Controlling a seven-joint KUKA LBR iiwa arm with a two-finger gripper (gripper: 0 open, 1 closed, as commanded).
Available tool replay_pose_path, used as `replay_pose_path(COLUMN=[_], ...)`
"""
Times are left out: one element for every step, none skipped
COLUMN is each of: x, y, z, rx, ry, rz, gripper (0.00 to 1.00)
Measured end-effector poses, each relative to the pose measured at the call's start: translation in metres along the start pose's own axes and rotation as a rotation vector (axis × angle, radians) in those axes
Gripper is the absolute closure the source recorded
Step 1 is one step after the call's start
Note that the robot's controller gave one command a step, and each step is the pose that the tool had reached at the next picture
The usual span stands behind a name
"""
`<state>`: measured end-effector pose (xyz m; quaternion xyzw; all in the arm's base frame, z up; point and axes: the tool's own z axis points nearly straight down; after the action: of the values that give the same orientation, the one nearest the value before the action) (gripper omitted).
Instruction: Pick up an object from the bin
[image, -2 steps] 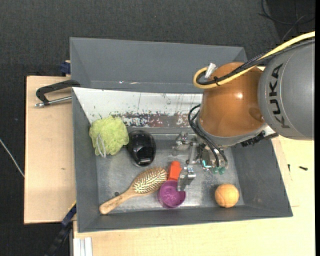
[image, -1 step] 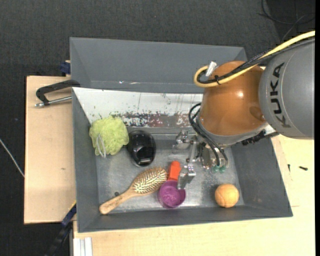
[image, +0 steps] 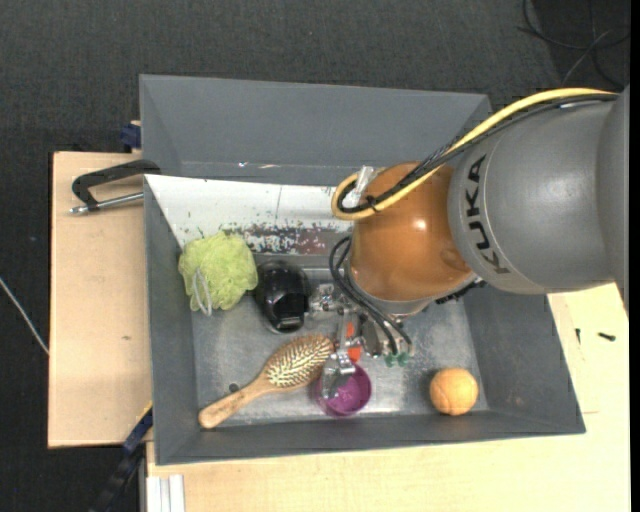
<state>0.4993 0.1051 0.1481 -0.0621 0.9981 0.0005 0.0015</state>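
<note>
My gripper (image: 352, 352) reaches down near the bin's front middle, just above a small purple see-through cup-like thing (image: 345, 392). Its fingertips hang at that thing's upper rim; whether they grip it is unclear. A wooden hairbrush (image: 272, 376) lies just left of it, bristles up and handle pointing to the front left. A black rounded object (image: 282, 295) lies left of the gripper, farther back.
A yellow-green mesh bath sponge (image: 217, 270) lies at the back left. An orange ball (image: 453, 391) rests at the front right. The arm with its orange cover and cables hangs over the bin's middle and right.
</note>
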Motion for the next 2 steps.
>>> replay_pose_path(x=[-0.015,-0.001], y=[0.036,0.03], z=[0.011,0.028], rx=[-0.001,-0.001], ry=[-0.003,0.003], rz=[-0.293,-0.433], gripper=[0.0,0.0])
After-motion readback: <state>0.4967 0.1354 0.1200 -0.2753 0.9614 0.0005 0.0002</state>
